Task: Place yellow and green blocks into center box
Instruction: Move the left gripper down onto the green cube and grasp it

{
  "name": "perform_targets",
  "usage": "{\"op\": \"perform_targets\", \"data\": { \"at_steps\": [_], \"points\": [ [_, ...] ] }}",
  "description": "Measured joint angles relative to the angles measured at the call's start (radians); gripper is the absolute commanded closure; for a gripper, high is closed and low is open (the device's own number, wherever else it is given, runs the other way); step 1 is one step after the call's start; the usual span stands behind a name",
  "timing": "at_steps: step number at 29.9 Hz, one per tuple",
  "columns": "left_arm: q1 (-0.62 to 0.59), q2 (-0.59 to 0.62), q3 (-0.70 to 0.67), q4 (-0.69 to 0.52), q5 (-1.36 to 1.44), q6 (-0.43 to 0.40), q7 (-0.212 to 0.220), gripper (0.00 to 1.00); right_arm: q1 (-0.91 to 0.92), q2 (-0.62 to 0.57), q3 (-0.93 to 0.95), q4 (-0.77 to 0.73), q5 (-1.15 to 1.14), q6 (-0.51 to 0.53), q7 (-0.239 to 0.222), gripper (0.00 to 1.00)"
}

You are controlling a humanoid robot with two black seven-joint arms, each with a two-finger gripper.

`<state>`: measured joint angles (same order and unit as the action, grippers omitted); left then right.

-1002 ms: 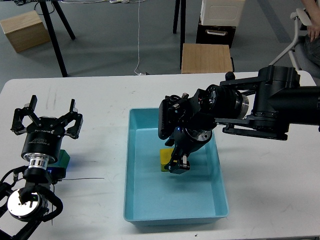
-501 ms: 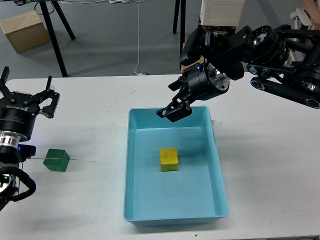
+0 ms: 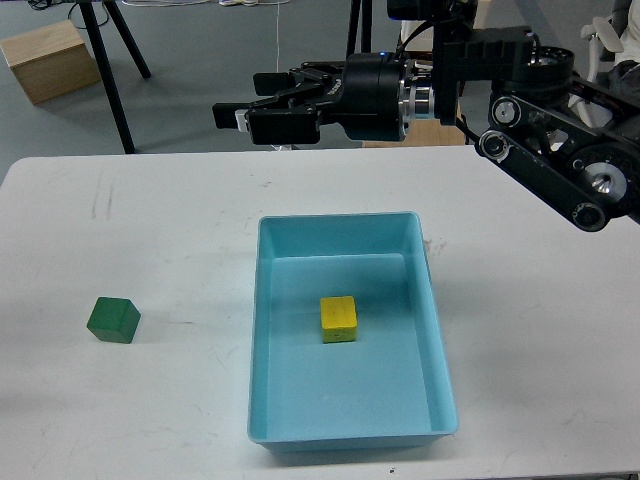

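The yellow block lies on the floor of the light-blue tray, near its middle. The dark green block sits on the white table to the left of the tray, well apart from it. My right gripper is raised high above the table's far edge, pointing left, its fingers spread open and holding nothing. My left gripper is out of view.
The white table carries only the tray and the green block. Beyond the far edge stand a tan wooden box at the back left, tripod legs and a wooden stool partly behind my right arm.
My right gripper has risen from the yellow block in the tray and swung up and back, now pointing left. My left arm has withdrawn out of view, uncovering the green block.
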<state>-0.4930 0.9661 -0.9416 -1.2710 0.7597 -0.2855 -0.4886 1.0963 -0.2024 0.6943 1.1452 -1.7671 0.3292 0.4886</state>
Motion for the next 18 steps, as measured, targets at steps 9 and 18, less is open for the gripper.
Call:
{"op": "perform_targets", "data": {
  "at_steps": [9,18],
  "points": [
    [-0.017,0.066,-0.003,-0.108,0.674,-0.005,0.000,0.00,-0.345,0.048,0.352,0.185,0.041,-0.079,-0.153,0.04],
    [-0.014,0.102,0.088,-0.219,1.174,0.003,0.000,0.00,-0.726,-0.002,0.602,0.443,0.045,-0.073,-0.191,0.04]
  ]
}}
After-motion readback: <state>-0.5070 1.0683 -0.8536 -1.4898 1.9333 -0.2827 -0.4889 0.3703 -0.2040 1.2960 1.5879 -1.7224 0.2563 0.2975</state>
